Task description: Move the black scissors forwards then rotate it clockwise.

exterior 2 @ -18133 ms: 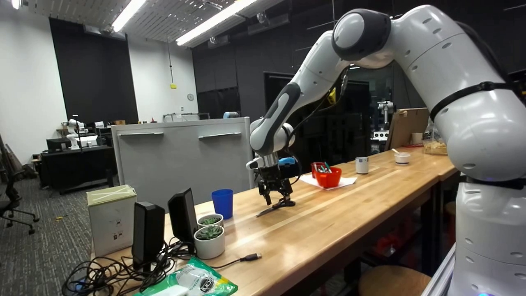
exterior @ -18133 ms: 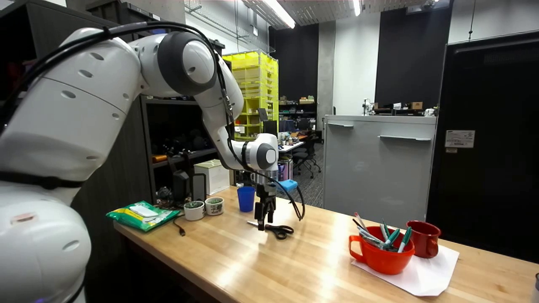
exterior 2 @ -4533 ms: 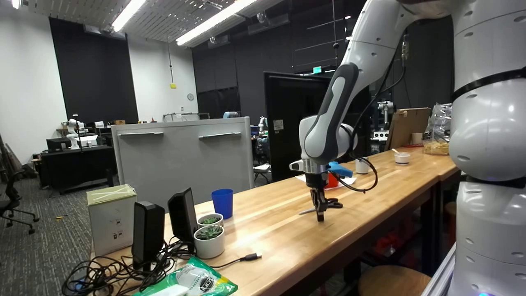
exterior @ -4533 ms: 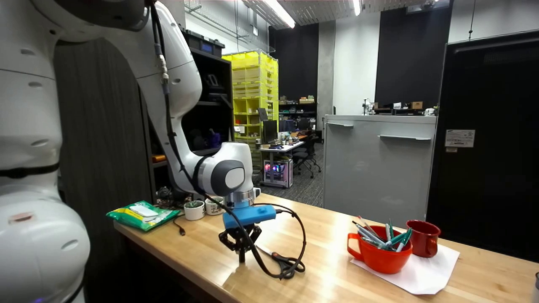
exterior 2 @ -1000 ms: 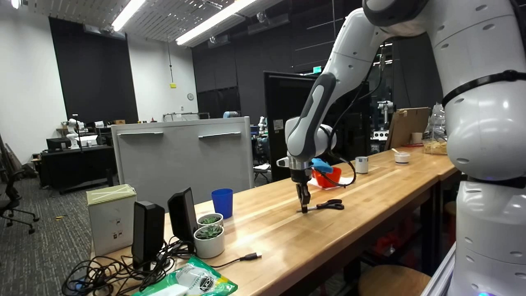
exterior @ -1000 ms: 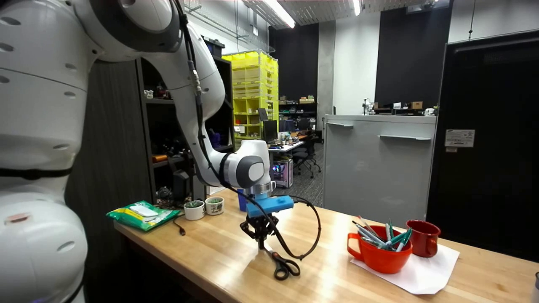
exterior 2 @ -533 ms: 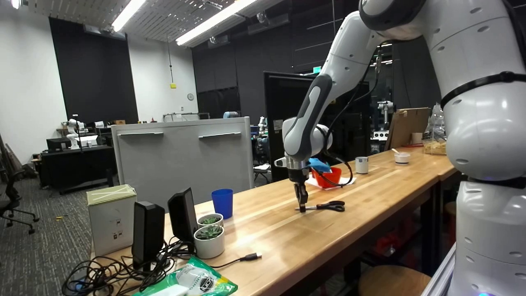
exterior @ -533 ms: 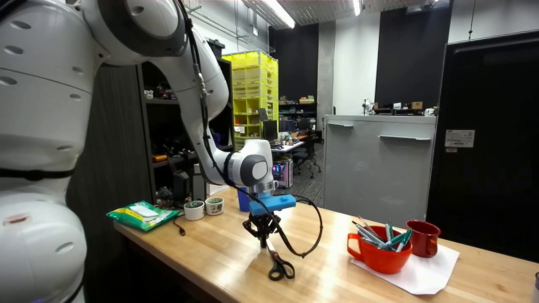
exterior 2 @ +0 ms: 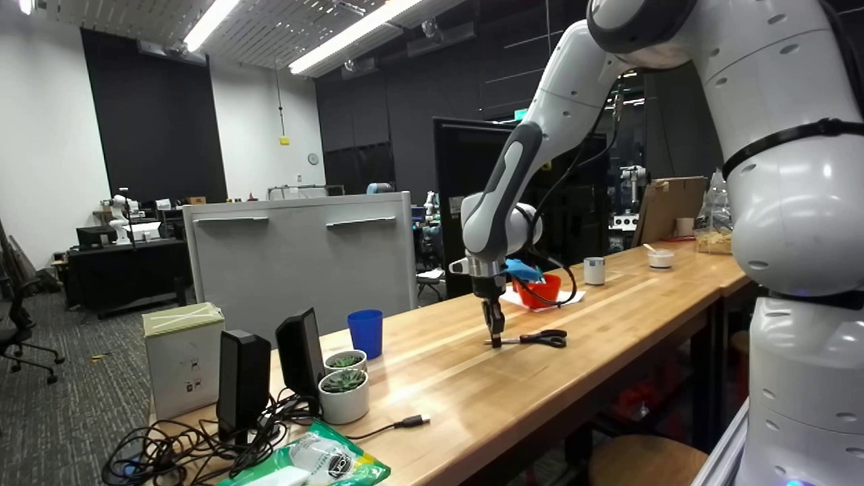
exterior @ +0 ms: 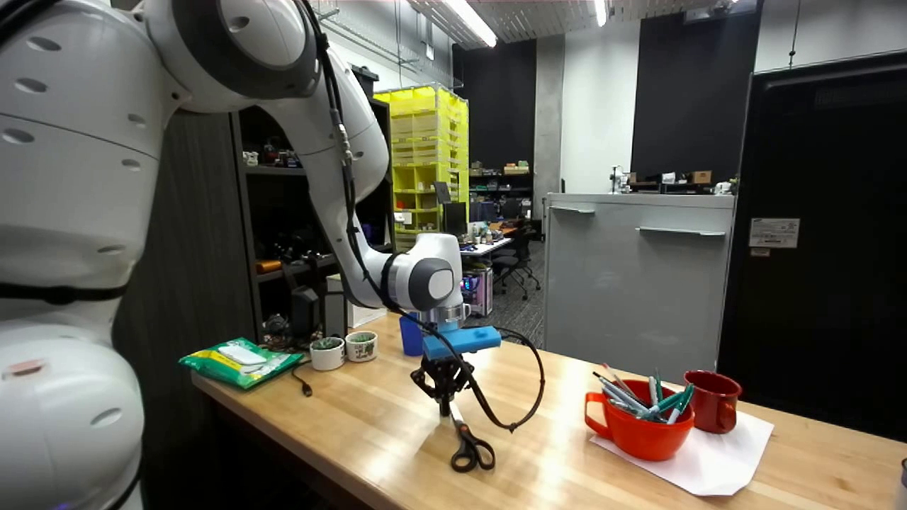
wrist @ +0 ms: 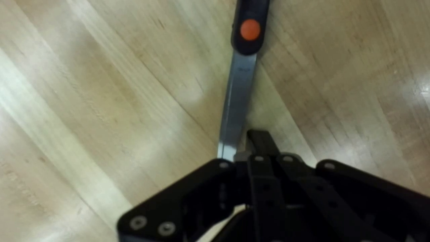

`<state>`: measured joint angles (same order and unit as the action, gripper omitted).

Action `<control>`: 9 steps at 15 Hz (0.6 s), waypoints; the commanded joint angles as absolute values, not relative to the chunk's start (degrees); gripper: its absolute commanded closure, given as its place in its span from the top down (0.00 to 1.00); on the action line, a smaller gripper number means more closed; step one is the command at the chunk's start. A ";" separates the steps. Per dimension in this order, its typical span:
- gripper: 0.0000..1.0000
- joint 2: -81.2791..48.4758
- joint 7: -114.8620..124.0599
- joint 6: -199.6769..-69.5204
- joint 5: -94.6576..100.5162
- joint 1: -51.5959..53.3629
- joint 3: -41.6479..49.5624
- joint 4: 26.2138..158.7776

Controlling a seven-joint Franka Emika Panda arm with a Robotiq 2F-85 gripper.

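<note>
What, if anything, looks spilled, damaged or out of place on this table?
Nothing looks spilled or damaged. The black cables beside the speakers do look untidy, lying in a loose tangle. The black scissors lie flat, with the shut gripper beside their blades.

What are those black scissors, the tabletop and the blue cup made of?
Black scissors: blades look like satin metal, from their grey sheen; handles probably matte plastic, evenly black.
Tabletop: wood, apparently varnished, showing grain and glossy reflections.
Blue cup: perhaps satin plastic, from its even colour; the pictures leave that open.
</note>
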<state>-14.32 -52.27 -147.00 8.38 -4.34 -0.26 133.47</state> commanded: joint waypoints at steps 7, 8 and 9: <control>0.00 -18.97 -55.43 -147.12 6.52 -6.26 -0.84 128.96; 0.00 -19.15 -55.80 -147.14 6.23 -6.48 -0.89 128.73; 0.00 -19.43 -56.15 -147.20 5.95 -6.68 -0.94 128.46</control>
